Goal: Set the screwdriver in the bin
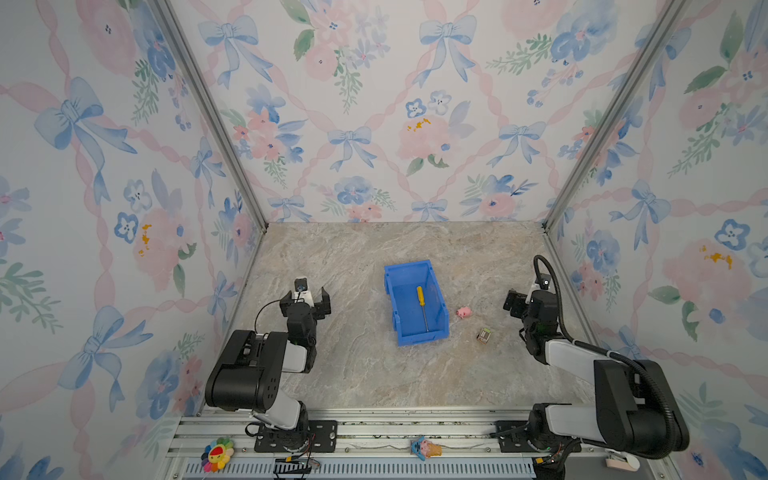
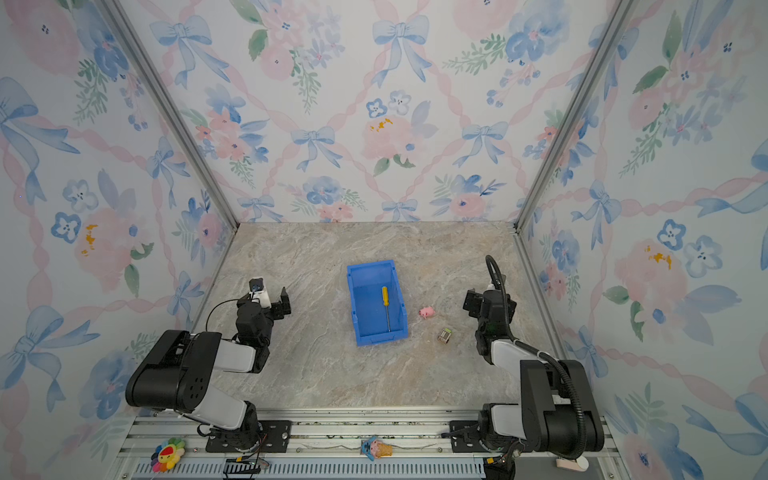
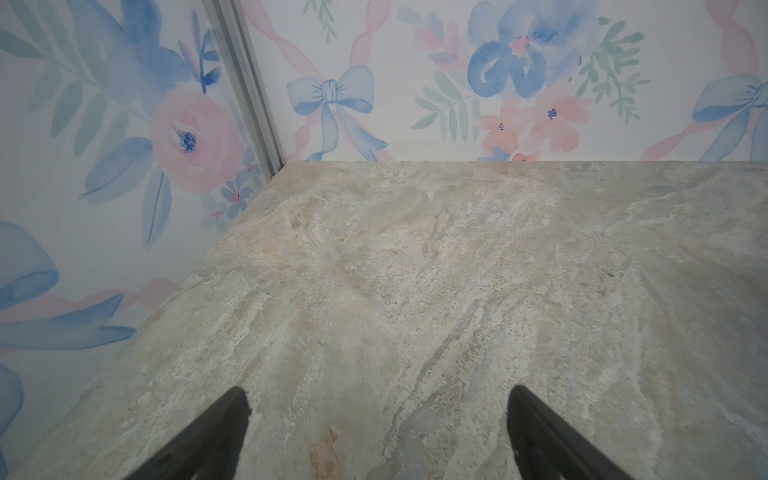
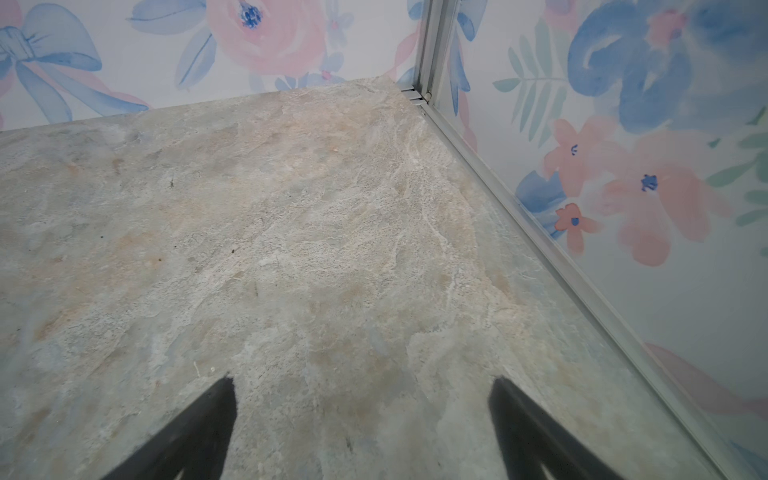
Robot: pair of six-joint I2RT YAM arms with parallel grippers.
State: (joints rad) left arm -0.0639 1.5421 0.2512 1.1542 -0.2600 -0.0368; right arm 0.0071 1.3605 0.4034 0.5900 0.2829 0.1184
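Screwdriver (image 1: 423, 308) lies flat inside blue bin (image 1: 409, 269) — placement looks complete. Both arms sit well aside, jaws spread and empty — nothing left to hold.

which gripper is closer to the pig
Right. In a top view the right gripper hangs a short way right of the pig; the left gripper is far left of it, beyond the bin.
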